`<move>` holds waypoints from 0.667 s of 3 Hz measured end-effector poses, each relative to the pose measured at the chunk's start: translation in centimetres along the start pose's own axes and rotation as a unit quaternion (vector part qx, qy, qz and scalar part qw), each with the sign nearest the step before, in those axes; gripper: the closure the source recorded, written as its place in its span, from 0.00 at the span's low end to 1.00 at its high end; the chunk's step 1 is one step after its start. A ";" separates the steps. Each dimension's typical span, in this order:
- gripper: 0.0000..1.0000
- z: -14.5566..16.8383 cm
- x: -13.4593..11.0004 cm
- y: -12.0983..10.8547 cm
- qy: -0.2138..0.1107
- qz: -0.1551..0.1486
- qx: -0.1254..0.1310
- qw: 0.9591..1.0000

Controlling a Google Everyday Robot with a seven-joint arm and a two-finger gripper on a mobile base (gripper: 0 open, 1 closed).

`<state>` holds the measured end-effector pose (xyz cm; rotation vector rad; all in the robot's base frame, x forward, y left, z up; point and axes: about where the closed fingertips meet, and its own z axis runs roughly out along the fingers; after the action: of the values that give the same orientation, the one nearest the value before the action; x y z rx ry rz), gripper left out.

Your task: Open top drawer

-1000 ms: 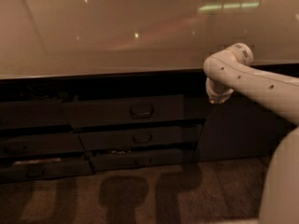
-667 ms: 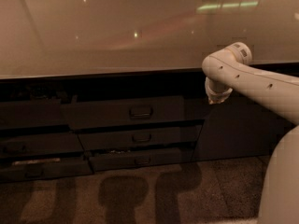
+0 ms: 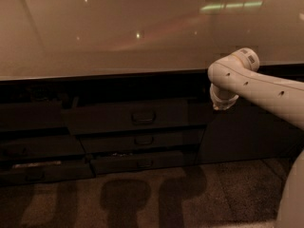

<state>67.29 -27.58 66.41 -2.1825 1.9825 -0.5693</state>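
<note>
The top drawer (image 3: 104,118) is the widest dark grey front under the counter, with a small loop handle (image 3: 143,117) at its centre. Its front looks level with the cabinet face and no inside shows. My white arm (image 3: 247,82) reaches in from the right and bends at an elbow joint (image 3: 232,70). It ends in a short white stub (image 3: 221,101) at the drawer's right end, at the height of its top edge. The gripper itself does not show; it lies beyond that stub, out of sight.
Two narrower drawer fronts (image 3: 142,141) (image 3: 142,163) sit below the top drawer. More dark drawers (image 3: 33,148) stand to the left and a dark cabinet door (image 3: 247,134) to the right. A glossy beige counter (image 3: 118,37) overhangs them all. My shadow falls on the speckled floor (image 3: 142,198).
</note>
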 end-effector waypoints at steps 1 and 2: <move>1.00 0.0 0.0 0.0 0.000 0.000 0.000 1.000; 1.00 -0.3 0.1 -0.1 0.000 0.000 0.000 1.000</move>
<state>67.29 -27.58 66.78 -2.1829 1.9818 -0.5698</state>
